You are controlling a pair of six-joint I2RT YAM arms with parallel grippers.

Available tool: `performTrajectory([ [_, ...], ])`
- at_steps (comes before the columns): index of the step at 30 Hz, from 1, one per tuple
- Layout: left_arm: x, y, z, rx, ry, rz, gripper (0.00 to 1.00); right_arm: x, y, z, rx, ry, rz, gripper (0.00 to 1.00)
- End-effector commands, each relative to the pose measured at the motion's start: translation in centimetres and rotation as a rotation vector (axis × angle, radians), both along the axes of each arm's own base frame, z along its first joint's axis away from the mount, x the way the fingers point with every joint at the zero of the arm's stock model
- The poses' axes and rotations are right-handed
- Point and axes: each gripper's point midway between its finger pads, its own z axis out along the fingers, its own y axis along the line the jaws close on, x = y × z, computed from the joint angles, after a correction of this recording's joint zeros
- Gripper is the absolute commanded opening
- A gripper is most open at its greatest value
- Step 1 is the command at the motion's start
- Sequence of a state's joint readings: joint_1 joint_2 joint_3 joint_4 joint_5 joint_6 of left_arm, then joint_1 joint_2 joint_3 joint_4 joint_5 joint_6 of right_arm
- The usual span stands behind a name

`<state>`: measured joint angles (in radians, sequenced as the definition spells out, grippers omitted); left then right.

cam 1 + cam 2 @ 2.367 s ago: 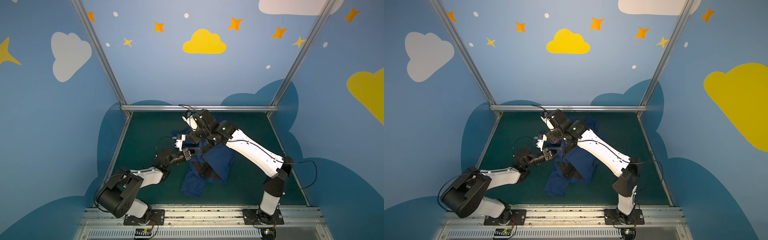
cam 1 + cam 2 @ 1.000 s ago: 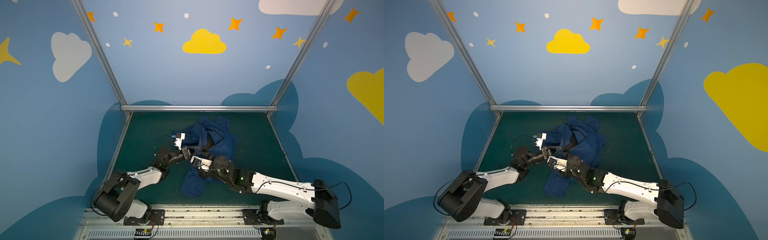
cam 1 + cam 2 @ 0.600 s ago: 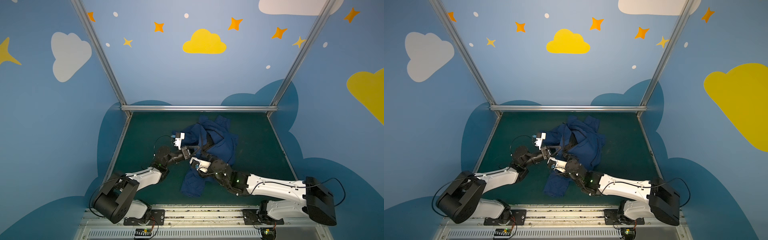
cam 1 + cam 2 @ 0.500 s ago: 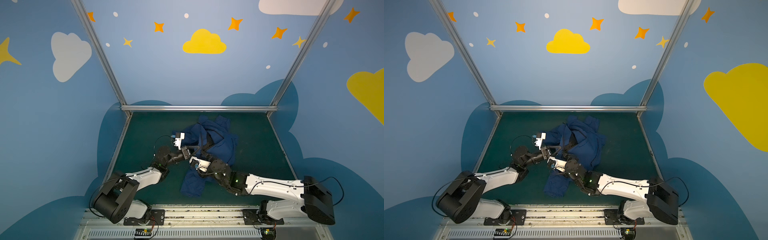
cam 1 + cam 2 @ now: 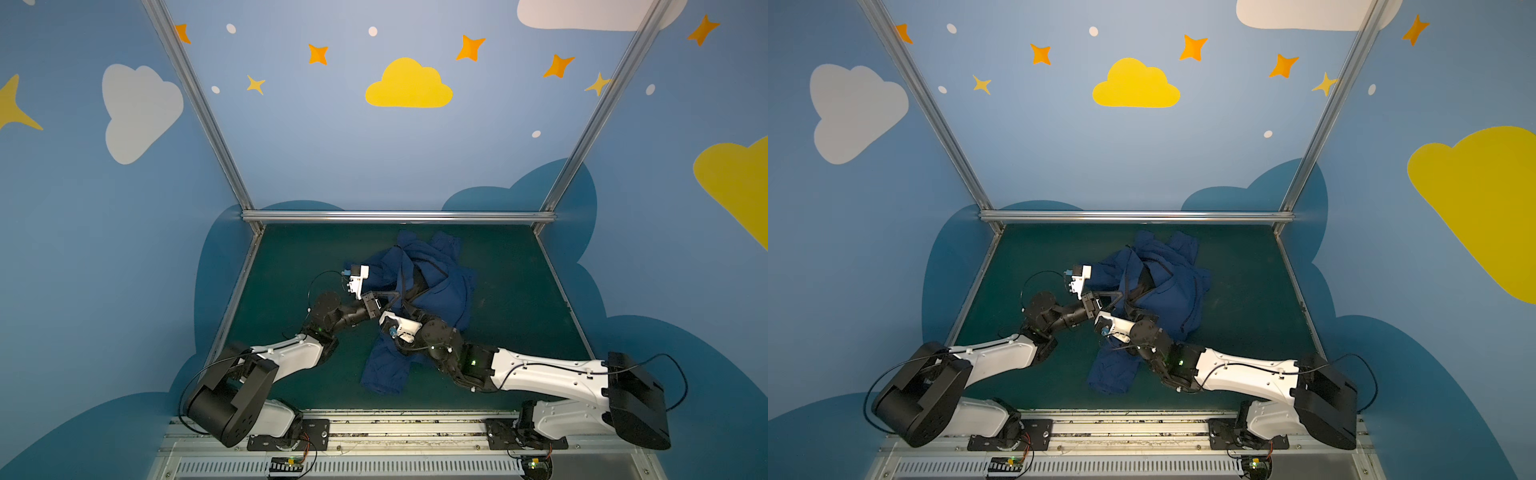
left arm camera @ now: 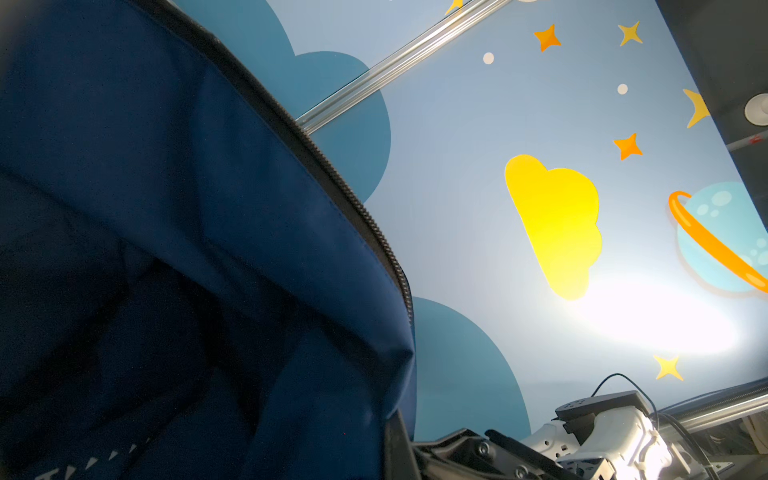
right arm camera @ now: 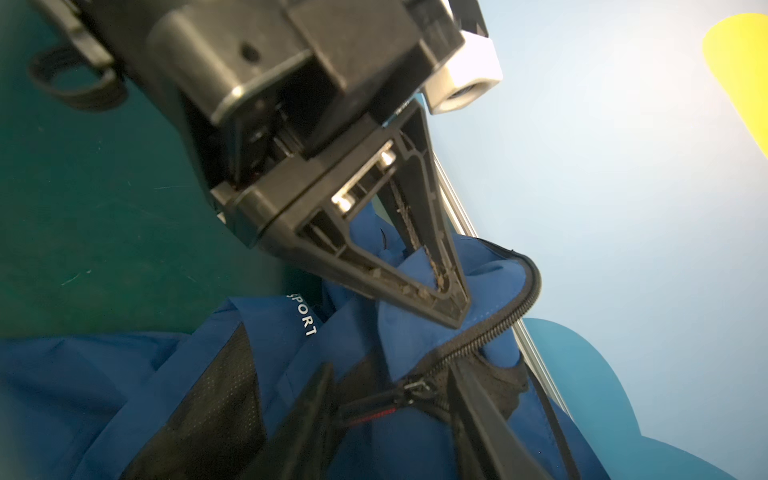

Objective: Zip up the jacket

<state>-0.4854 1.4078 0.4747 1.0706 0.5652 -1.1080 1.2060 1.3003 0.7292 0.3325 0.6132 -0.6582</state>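
The navy jacket (image 5: 436,286) (image 5: 1167,291) lies crumpled mid-table, with its black mesh lining showing. My left gripper (image 5: 397,296) (image 5: 1120,297) (image 7: 451,307) is shut on a fold of jacket fabric beside the zipper teeth (image 7: 490,332) and holds it raised. White "SPORT" lettering (image 7: 305,316) sits just below it. My right gripper (image 5: 409,311) (image 7: 395,405) is open, one finger on each side of the zipper slider (image 7: 415,388) and its black pull tab (image 7: 374,413). In the left wrist view the jacket (image 6: 166,208) fills the near side, and its open zipper edge (image 6: 353,199) runs along it.
The green table top (image 5: 511,299) is boxed in by blue walls and an aluminium rail (image 5: 395,216) at the back. A jacket sleeve (image 5: 384,370) trails toward the front edge. The right arm's white link (image 5: 548,374) lies low across the front right.
The right arm has left the back of the jacket and swung down to the front. It has edged in under the left gripper, and its jaws have narrowed. The left gripper has kept its hold.
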Motion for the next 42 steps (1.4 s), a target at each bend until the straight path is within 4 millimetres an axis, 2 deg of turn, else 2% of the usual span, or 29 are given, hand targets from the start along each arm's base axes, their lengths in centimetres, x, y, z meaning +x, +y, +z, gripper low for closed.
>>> performTrajectory([
  [1, -0.3, 0.1, 0.3, -0.003, -0.015, 0.001, 0.03, -0.1, -0.5, 1.5, 0.045, -0.008, -0.017, 0.42],
  [14, -0.3, 0.2, 0.3, 0.001, -0.016, 0.004, 0.03, -0.5, -0.7, 1.8, 0.043, -0.004, -0.006, 0.25],
  [18, -0.2, 0.2, 0.3, 0.003, -0.016, 0.006, 0.03, -0.2, -0.8, 1.5, 0.04, 0.004, -0.014, 0.14],
  [20, -0.2, 0.2, 0.3, 0.002, -0.017, 0.007, 0.03, 0.0, -0.8, 1.2, 0.039, 0.013, -0.019, 0.02],
  [21, -0.3, 0.2, 0.4, 0.002, -0.017, 0.008, 0.03, 0.2, -0.9, 1.2, 0.043, 0.027, -0.024, 0.0],
  [27, -0.5, 0.4, 0.0, 0.024, -0.011, 0.01, 0.03, 0.6, -0.9, 1.1, 0.043, 0.102, -0.016, 0.0],
  [42, -1.7, 0.8, -1.4, 0.148, -0.004, -0.006, 0.03, 2.9, -1.6, 4.3, 0.085, 0.168, -0.045, 0.0],
])
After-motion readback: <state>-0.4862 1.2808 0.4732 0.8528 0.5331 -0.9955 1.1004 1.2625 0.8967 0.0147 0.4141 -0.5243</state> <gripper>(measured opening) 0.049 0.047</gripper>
